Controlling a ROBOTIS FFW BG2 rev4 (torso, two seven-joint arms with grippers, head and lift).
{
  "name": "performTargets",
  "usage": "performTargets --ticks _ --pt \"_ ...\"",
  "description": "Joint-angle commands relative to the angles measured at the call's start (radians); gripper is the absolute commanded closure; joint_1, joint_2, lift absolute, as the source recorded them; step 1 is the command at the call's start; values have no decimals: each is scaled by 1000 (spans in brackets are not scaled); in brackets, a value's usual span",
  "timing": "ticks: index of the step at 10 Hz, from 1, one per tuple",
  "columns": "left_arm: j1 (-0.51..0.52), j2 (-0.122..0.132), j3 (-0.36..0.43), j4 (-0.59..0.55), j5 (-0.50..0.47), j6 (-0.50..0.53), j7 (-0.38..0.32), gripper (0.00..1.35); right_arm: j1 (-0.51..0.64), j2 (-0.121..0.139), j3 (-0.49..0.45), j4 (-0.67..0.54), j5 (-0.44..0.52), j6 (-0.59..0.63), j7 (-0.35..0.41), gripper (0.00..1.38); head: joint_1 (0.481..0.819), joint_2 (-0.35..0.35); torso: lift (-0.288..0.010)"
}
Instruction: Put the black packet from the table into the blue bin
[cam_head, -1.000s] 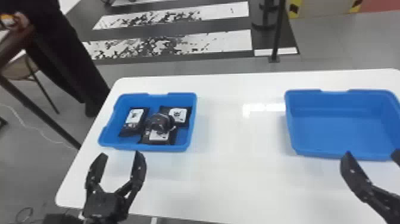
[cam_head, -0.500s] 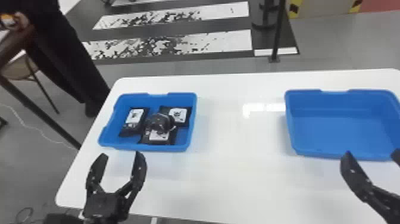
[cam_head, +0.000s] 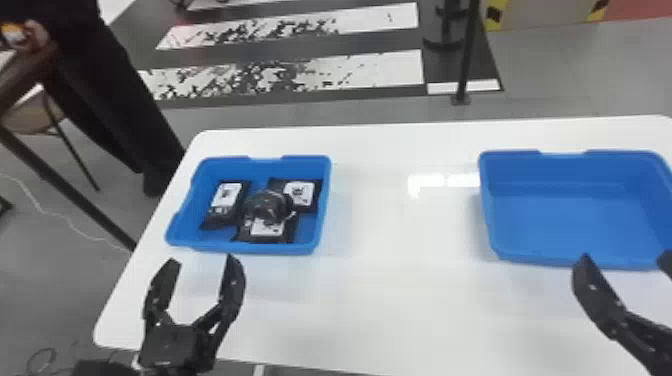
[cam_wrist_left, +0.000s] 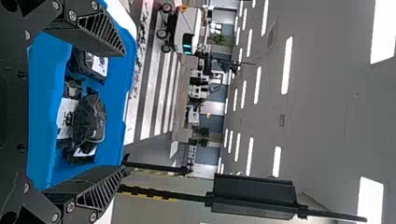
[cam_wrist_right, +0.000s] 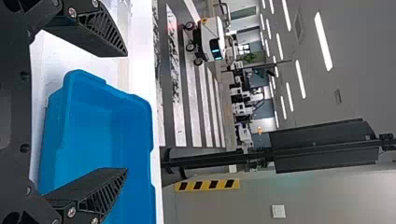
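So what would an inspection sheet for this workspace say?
Surface: white table, shiny, with light reflected on it.
Job's things: left blue bin holds three labelled black packets and a shiny dark bundle lying partly over them; right blue bin stands apart. Packet on the bare tabletop: nothing seen.
Clutter: nothing seen.
Grippers: left claw and right claw both open, each by the near side of its bin, holding nothing.
Cables: thin white cable on the floor at left.
Surroundings: striped floor and dark post beyond the table.
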Motion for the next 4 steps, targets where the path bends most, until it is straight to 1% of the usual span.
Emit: performTargets --ticks 1,4 --pt "1 -3 -2 0 6 5 0 180 0 0 -2 0 -2 0 0 137 695 189 -110" --pt "1 -3 -6 0 8 5 1 180 2 0 -2 0 -4 0 0 137 695 189 -110"
